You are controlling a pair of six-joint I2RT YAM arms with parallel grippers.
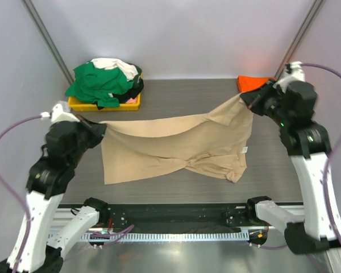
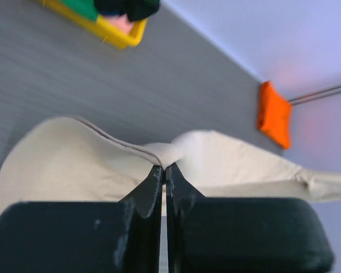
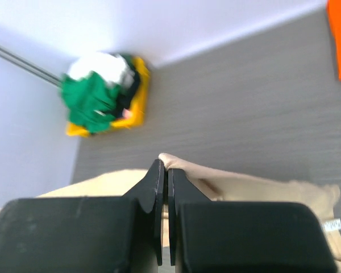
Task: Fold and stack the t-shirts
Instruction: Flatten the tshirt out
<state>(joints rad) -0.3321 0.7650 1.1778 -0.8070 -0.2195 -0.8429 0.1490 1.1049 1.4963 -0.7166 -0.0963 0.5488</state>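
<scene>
Both tools are pinched tight on cloth: the left tool (image 2: 163, 170) grips one corner of the tan t-shirt (image 1: 176, 148) and the right tool (image 3: 163, 162) the opposite one. Its far edge is strung between them, and the rest drapes on the worktop (image 1: 176, 96). We judge it light, limp and easy to grip — edge corners suit it, though it bunches near the right. Bare worktop lies behind. The orange t-shirt (image 1: 253, 82) sits just beside the right tool, and the yellow tray (image 1: 79, 104) of other t-shirts (image 1: 99, 82) stands at the far left.
</scene>
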